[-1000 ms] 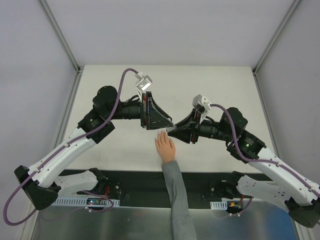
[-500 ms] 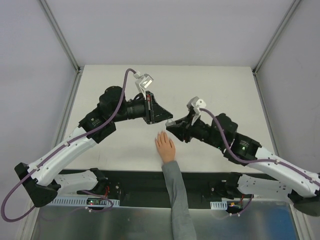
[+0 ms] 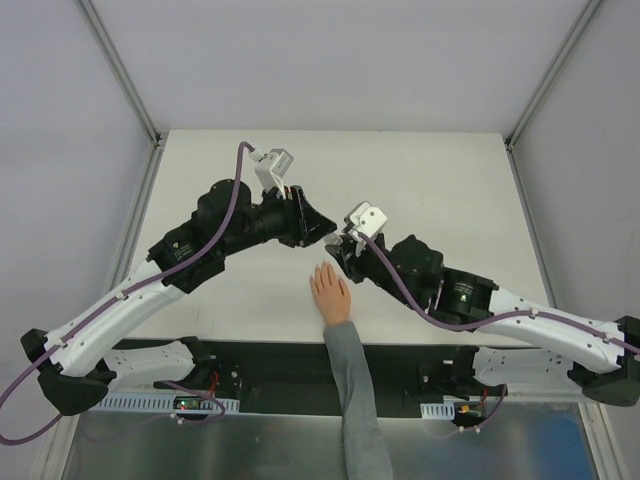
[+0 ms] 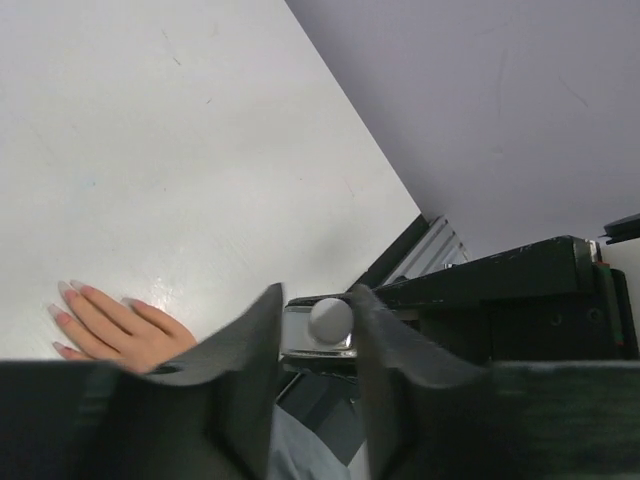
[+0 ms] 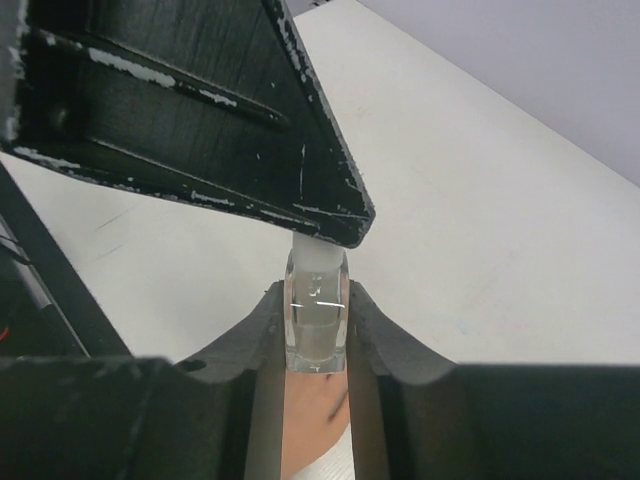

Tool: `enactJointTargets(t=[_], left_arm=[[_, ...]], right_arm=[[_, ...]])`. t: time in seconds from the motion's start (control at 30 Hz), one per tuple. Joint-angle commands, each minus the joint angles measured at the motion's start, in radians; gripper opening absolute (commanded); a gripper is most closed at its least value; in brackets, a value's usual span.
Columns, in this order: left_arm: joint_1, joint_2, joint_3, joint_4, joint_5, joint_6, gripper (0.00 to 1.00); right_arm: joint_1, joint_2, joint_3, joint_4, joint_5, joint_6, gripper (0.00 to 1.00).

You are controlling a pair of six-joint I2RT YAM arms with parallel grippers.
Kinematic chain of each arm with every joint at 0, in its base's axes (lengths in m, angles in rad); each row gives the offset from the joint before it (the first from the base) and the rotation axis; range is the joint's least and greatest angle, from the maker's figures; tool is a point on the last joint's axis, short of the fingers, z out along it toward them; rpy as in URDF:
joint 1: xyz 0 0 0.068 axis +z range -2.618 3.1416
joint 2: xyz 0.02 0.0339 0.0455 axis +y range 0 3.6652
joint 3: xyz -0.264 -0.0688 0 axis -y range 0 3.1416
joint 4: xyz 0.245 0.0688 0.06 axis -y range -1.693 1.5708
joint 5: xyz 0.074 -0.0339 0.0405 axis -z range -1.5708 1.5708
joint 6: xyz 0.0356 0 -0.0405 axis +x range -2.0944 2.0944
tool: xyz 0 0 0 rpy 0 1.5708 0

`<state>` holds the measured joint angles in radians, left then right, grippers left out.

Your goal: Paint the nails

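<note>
The pale peach-pink hand [image 3: 330,293] with a grey sleeve lies flat at the table's near middle. Its nails [image 4: 62,291] show as small pinkish tips in the left wrist view. My right gripper [image 3: 337,247] is shut on a small clear bottle [image 5: 317,325] and holds it above the hand [image 5: 315,425]. My left gripper [image 3: 322,229] meets it from the left, its jaws partly open around the bottle's white cap [image 4: 330,318]. In the right wrist view the cap [image 5: 318,256] disappears behind a black left finger [image 5: 200,100].
The white table [image 3: 450,180] stretches behind the grippers, with grey walls and metal frame posts around it. The black mounting strip [image 3: 270,365] and the arm bases lie along the near edge. The grey sleeve [image 3: 352,400] crosses that strip.
The right arm has swung left and forward, carrying the bottle to the left gripper. The left gripper has turned and its jaws are still partly open around the cap. The hand has not moved.
</note>
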<state>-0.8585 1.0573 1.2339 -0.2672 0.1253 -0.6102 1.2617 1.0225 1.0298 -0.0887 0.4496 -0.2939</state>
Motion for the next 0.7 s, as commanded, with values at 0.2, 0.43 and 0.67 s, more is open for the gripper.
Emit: enactJointTargets(t=[0.2,0.43,0.67], left_arm=[[0.015,-0.091,0.018,0.036,0.117,0.092,0.90],[0.038,-0.079,0.053,0.010,0.331,0.151,0.72],[0.047,0.010,0.119,-0.078,0.441,0.175,0.57]], right_arm=[[-0.153,-0.153,-0.069,0.093,-0.403,0.099,0.00],[-0.206,-0.208,-0.077,0.011,-0.540,0.099,0.00],[-0.216,-0.196,-0.057,-0.026,-0.594,0.087,0.00]])
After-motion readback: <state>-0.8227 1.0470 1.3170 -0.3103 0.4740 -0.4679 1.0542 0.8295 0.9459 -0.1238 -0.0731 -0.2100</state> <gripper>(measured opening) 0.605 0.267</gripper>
